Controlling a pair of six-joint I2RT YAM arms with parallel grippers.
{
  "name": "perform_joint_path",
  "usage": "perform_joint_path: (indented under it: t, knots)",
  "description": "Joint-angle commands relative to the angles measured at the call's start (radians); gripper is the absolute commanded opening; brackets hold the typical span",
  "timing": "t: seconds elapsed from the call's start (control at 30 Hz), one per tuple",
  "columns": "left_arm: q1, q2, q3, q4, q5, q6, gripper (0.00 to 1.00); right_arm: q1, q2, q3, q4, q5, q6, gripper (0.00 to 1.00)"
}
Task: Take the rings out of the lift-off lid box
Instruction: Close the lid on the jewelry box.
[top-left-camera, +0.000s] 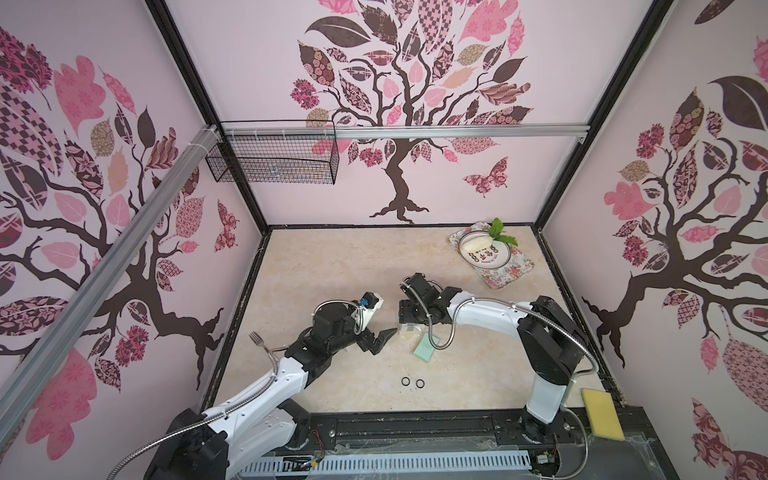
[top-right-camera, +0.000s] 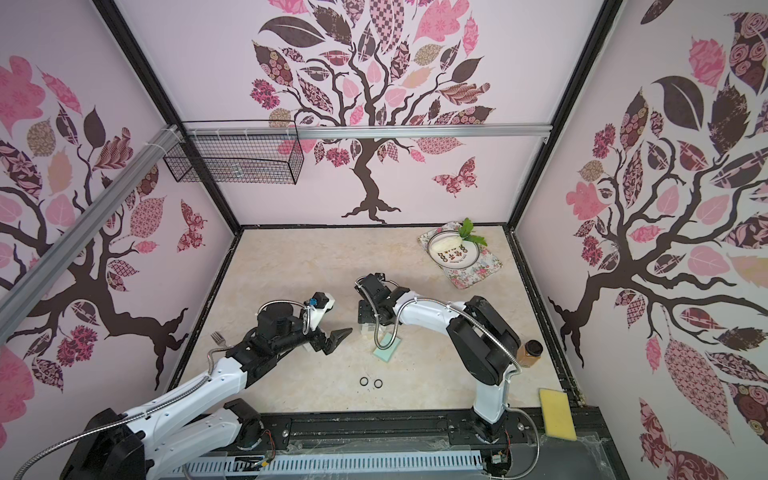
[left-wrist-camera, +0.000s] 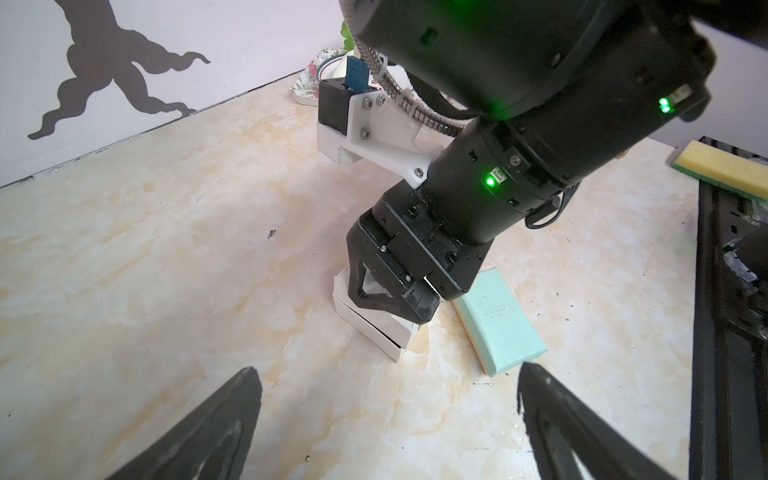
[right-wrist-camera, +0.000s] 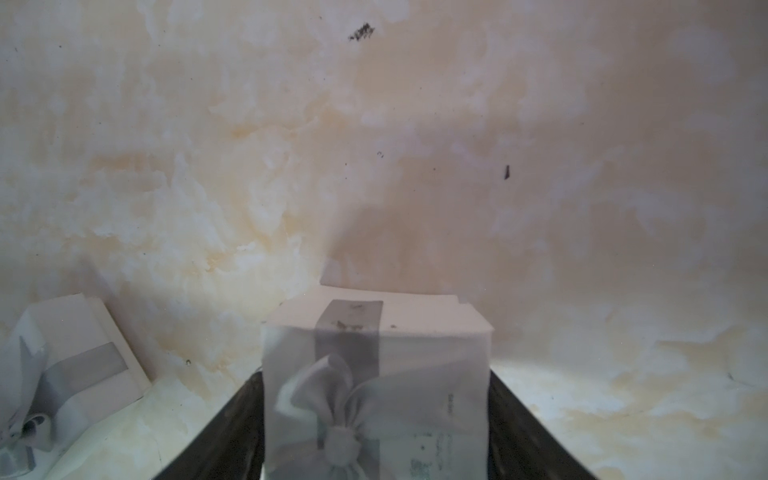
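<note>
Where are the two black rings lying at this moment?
In both top views the two black rings lie side by side on the marble table, nearer its front edge than the mint green box.

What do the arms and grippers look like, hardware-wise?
The left arm and right arm match: white link shells, black joints, ribbed silver conduit. The left gripper and right gripper are black with pointed triangular fingers. White camera bracket and green LEDs at the right wrist.

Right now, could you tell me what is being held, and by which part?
Right gripper grips the white ribboned box by opposite sides; left gripper empty.
</note>
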Motion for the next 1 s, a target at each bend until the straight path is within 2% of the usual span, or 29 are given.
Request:
perform_joint_path:
  t: [0.0, 0.97]
  knots:
    - [-0.002, -0.015, -0.03, 0.008, 0.0, 0.015, 0.98, 0.005, 0.035, 0.042, -0.055, 0.047, 0.038, 0.71]
    - [0.0, -0.006, -0.033, 0.008, -0.011, 0.016, 0.98, 0.031, 0.082, 0.109, -0.114, 0.074, -0.002, 0.73]
